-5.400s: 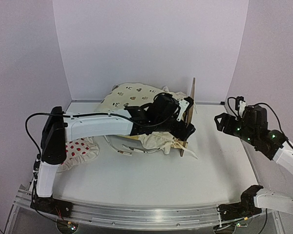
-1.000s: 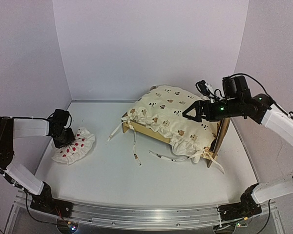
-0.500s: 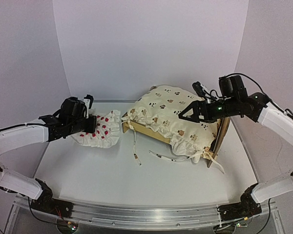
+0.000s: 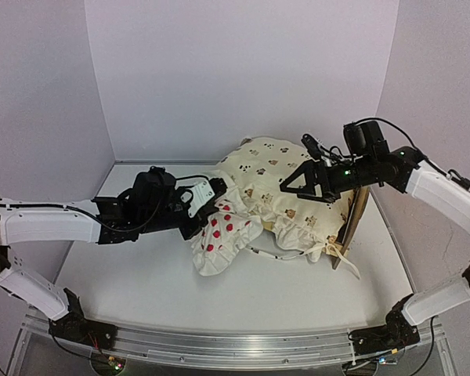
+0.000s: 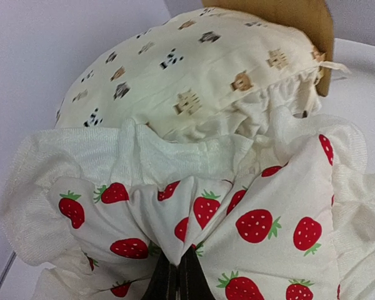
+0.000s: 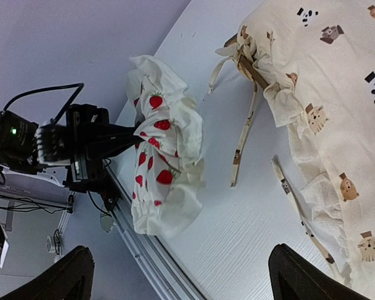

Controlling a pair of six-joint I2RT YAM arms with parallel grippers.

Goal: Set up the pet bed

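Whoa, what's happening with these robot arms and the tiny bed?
The left claw is pinched shut on a strawberry-print pillow, dangling it by the foot end of the wooden pet bed. An animal-print quilt already covers the bed. The right claw hovers open above that quilt, holding nothing.

Robot lab test booth. Plain pale walls [image 4: 243, 70] box in a white desk [image 4: 298, 290]. An aluminium rail [image 4: 219, 345] at its near edge carries the left arm [image 4: 47, 223] and right arm [image 4: 446, 188], black cables trailing along both.
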